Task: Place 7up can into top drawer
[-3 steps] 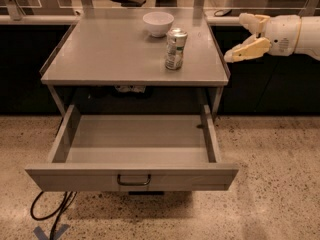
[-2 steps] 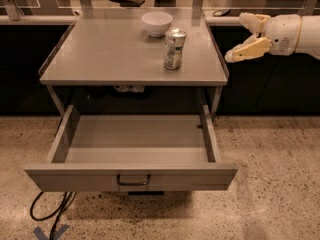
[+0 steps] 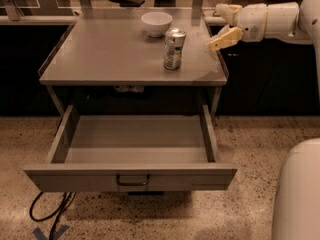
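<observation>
The 7up can (image 3: 174,49) stands upright on the grey tabletop (image 3: 110,54), right of centre, its green and white label facing me. The top drawer (image 3: 131,177) is pulled fully out below the tabletop and is empty inside, with its dark bar handle at the front centre. My gripper (image 3: 216,27) is open and empty, and reaches in from the right at the table's right edge. It is a short way right of the can and a little above it, not touching it.
A white bowl (image 3: 156,23) sits behind the can near the table's back edge. Dark cabinets flank the table. Black cables (image 3: 50,211) lie on the speckled floor at the lower left. A white robot body part (image 3: 300,194) fills the lower right corner.
My gripper has moved left, closer to the can. The can, bowl and drawer have not moved.
</observation>
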{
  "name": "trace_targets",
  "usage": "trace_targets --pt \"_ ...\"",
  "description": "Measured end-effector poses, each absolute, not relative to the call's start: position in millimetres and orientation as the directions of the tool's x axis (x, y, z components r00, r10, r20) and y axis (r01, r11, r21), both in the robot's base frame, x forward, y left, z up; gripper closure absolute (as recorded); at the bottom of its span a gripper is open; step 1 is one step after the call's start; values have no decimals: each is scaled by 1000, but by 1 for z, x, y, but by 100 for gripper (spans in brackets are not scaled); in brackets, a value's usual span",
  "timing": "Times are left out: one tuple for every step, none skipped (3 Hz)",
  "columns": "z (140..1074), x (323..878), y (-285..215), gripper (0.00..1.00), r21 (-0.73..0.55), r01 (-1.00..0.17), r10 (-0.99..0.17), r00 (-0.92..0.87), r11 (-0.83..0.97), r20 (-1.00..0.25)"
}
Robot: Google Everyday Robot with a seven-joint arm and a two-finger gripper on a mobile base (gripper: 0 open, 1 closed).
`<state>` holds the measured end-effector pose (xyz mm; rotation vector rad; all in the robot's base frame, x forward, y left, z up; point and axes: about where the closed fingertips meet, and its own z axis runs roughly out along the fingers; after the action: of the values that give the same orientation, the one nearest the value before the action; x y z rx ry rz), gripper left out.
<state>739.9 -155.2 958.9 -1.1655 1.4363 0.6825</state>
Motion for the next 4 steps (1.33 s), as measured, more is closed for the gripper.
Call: trace_targets --pt "959 740 -155 0 -193 -918 -279 96 347 -955" --pt "946 745 -147 0 -152 -935 -226 80 320 -971" --pt "917 753 -108 0 -80 -970 -164 43 228 -985" --pt "917 753 -108 0 -80 -971 -164 43 227 -985"
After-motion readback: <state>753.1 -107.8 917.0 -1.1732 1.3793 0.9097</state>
